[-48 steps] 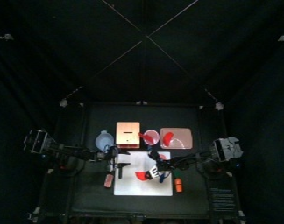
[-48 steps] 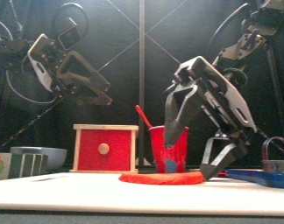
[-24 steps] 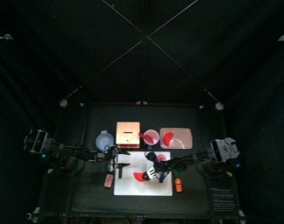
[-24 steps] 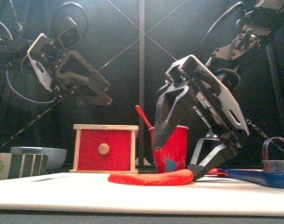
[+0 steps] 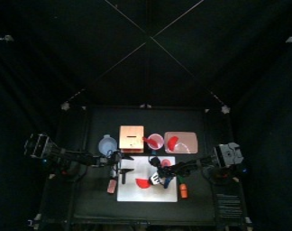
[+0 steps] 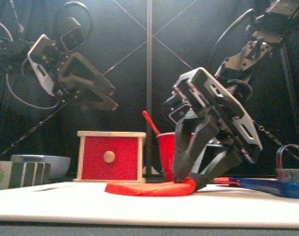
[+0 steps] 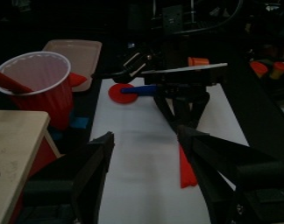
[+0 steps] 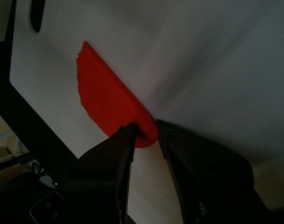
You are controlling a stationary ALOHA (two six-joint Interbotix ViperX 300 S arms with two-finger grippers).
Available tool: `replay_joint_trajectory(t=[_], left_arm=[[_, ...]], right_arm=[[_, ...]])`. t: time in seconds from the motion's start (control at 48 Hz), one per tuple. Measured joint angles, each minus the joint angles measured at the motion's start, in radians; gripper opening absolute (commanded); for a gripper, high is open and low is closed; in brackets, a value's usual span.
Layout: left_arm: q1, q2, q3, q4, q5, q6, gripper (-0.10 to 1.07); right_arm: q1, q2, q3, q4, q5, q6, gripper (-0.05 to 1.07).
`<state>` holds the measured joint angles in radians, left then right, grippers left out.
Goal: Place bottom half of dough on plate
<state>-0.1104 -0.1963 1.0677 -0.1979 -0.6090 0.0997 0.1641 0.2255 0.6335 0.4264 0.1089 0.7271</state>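
Note:
The bottom half of dough (image 8: 107, 92), a flat red half-disc, lies on the white board (image 8: 209, 61). It also shows in the front view (image 6: 146, 188) and the top view (image 5: 143, 181). My right gripper (image 8: 147, 138) is down at the board, its jaws shut on the dough's narrow end. It shows in the front view (image 6: 197, 179) too. The plate (image 5: 189, 136) is pale pinkish-white, stands behind the board at the right and holds something red. My left gripper (image 7: 151, 164) is open and empty, raised over the board's left end.
A red cup (image 5: 155, 142) with a red stick in it and a tan block (image 5: 132, 138) stand behind the board. A blue tool (image 7: 142, 89) lies beside the dough. A round red piece (image 7: 187, 166) lies on the board. A pale bowl (image 5: 106, 144) is at the left.
The right gripper has come lower and closed on the dough's end. In the front view the dough has slid to the left. The left arm has not moved.

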Motion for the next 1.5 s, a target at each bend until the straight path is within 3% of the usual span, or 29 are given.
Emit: replay_joint_trajectory(t=[0.375,0.708,0.854,1.062,1.333,1.5], left_arm=[[-0.002,0.0,0.002,-0.002,0.0,0.0,0.93],[-0.002,0.0,0.002,-0.002,0.0,0.0,0.93],[-0.002,0.0,0.003,-0.002,0.0,0.0,0.93],[-0.002,0.0,0.003,0.0,0.0,0.0,0.93],[-0.002,0.0,0.003,0.0,0.0,0.0,0.93],[0.002,0.0,0.002,-0.002,0.0,0.0,0.93]], right_arm=[[-0.002,-0.038,0.006,-0.109,0.023,0.0,0.61],[-0.044,-0.19,0.049,-0.221,0.041,0.0,0.6],[-0.077,-0.301,0.077,-0.273,0.049,0.0,0.6],[-0.184,-0.5,0.144,-0.322,0.126,-0.002,0.6],[-0.399,-0.801,0.267,-0.451,0.359,-0.008,0.6],[-0.52,-0.922,0.35,-0.479,0.468,-0.009,0.6]])
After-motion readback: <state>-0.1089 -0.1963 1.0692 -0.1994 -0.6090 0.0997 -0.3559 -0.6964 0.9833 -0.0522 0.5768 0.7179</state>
